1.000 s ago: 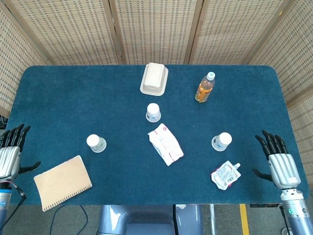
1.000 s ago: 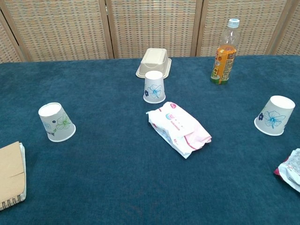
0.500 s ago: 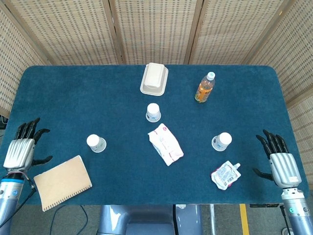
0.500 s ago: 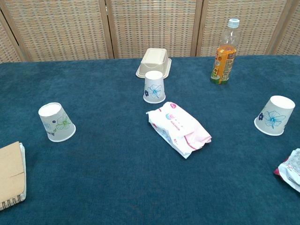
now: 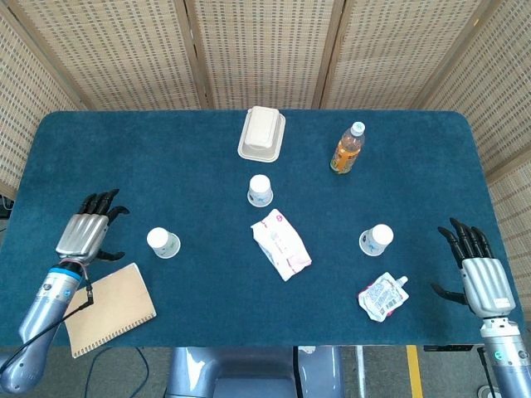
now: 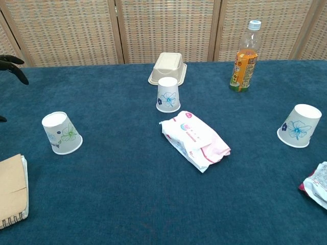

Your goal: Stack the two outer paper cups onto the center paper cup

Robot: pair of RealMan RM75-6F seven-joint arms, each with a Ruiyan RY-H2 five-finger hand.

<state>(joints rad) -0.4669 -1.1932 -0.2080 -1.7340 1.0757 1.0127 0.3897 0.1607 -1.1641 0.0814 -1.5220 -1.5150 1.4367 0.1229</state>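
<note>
Bright, even light falls from overhead; shadows on the table (image 5: 207,99) are faint, both views sharp, without glare.

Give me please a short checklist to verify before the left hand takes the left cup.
1. Left hand holds nothing, fingers apart: ok.
2. Left paper cup stands upside down, free of the hand: ok.
3. Notebook lies apart from that cup: ok.
4. Center paper cup stands upside down, nothing on top: ok.
5. Wipes packet lies near the center cup without touching it: ok.
6. Right hand open, apart from the right paper cup: ok.
</note>
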